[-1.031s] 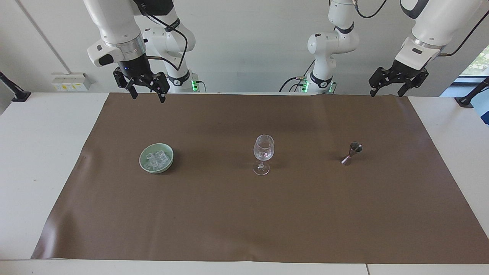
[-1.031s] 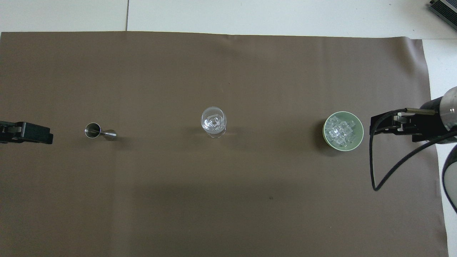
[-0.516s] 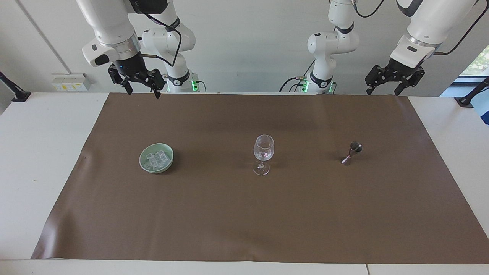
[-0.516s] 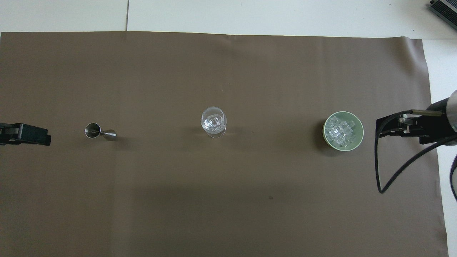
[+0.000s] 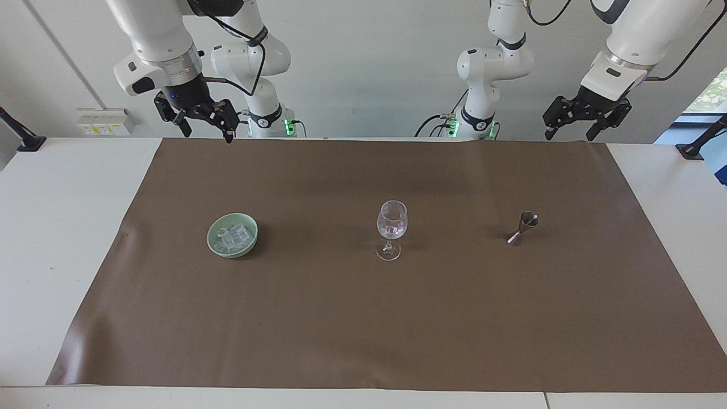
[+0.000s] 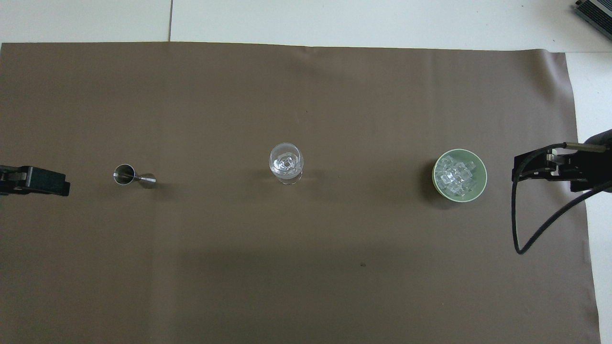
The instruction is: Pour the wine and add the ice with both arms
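showing both arms raised over the short sides of the brown mat (image 5: 363,318), each empty. right gripper (image 5: 207,126) hangs above the mat's short side at the right arm's end, fingers apart; left gripper (image 5: 569,126) hangs above the short side at the left arm's end, fingers apart. in the overhead view, taking the wine glass (image 6: 286,163) as dial centre, the green bowl (image 6: 482,184) sits at 3 o'clock and the steel jigger (image 6: 125,174) at 9 o'clock, all three well apart in one row. the ice (image 5: 232,237) lies heaped in the bowl; a cube or so appears to sit in the glass, with clear liquid.

likely hazards: the tall, narrow-footed glass would tip if a descending finger clipped its rim; the small glassy cubes could slip from a two-finger pinch and skid across the mat; the jigger looks light enough to topple.

open room: wide bare mat lies from the row toward 12 and 6 o'clock, and the mat's edges are well clear of all three.
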`<state>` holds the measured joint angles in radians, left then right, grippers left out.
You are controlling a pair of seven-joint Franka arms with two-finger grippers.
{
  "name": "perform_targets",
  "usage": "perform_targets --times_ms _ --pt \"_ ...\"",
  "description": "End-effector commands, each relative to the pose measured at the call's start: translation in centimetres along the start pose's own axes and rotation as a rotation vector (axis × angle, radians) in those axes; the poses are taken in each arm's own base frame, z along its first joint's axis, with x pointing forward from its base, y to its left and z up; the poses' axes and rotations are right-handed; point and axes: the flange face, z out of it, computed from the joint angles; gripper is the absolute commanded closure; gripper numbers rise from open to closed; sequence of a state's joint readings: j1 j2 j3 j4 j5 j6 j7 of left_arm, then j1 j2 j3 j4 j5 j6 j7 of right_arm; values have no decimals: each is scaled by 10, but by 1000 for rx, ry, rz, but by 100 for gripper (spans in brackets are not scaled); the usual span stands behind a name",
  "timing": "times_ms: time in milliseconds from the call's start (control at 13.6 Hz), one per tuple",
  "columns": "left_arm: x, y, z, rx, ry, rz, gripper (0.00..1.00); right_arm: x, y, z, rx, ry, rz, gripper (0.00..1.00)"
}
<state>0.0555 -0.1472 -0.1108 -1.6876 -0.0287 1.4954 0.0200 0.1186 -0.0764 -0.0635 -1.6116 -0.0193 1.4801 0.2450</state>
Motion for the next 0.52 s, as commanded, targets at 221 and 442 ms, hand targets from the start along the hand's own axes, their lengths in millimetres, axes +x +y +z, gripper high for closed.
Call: perform_targets --times_ms 221,442 --pt "-7 -14 -5 -12 -3 -36 0 4 5 -2 9 -6 -8 0" --pt "-8 -25 -5 -14 -3 -57 0 5 6 -2 9 -6 -7 0"
